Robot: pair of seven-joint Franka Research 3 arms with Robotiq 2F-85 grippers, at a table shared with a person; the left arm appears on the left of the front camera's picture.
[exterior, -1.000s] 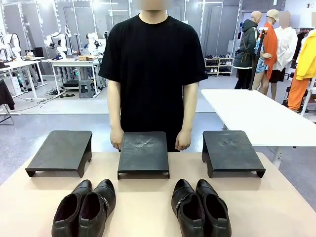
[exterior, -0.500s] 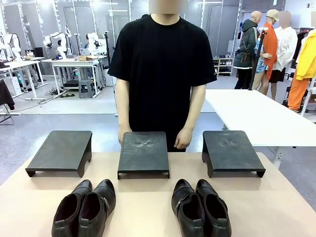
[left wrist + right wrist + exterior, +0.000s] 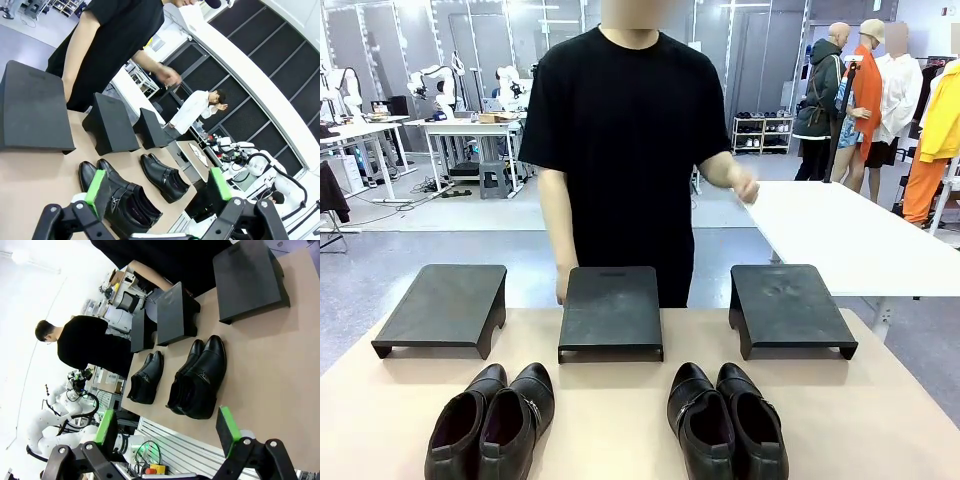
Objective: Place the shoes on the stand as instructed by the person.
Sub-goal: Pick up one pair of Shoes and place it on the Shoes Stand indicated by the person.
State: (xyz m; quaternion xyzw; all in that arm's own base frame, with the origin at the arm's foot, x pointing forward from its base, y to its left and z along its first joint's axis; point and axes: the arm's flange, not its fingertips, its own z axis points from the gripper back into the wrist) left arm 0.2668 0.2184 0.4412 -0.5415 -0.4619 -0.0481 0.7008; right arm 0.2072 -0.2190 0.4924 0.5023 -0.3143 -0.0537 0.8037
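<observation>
The person's hand (image 3: 747, 188) hung raised toward the right, the shoes (image 3: 725, 425) sat unplaced just near of the three stands (image 3: 611, 308), and the left gripper (image 3: 157, 184) and right gripper (image 3: 167, 426) gaped wide and empty, so I judged this the instruction stage, next calling for a grasp on the indicated pair.

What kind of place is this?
Probably a robotics lab or test hall: the left gripper and right gripper face a table with staged shoes and black stands, and benches with equipment stand behind the person.

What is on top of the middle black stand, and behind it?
The middle stand is bare on top. Behind it stands the person, one hand lowered by its far left corner; the stand hides part of that hand.
</observation>
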